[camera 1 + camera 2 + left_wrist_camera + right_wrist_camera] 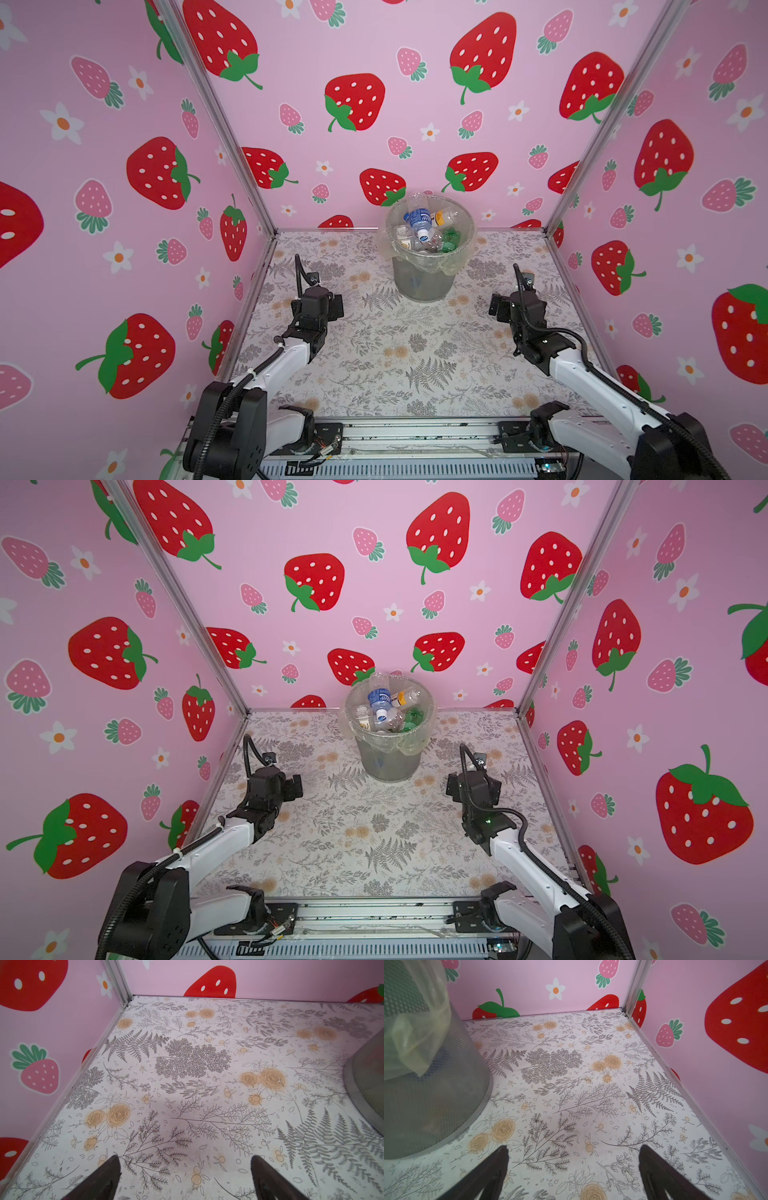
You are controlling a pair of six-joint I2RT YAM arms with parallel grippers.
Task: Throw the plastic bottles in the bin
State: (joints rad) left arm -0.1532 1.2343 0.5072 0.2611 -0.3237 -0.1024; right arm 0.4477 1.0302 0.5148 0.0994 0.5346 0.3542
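While the left fingers [101, 1182] hang spread and empty above the floral-print tabletop [395, 357], the round grey translucent bin [419, 283], ahead between both pairs, holds the small clear, green and whitish plastic bottles [417, 217]. The right fingers [488, 1176] gape empty too. No bottle lies outside, so the throwing seems done and nothing is left to grasp.

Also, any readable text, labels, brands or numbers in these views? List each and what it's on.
Nothing is legible.
Blue-label bottle in the bin: white print, too blurred to read.
Yellow-label bottle beside it: dark print, too small to read.
Walls and tabletop: patterns only, no writing.
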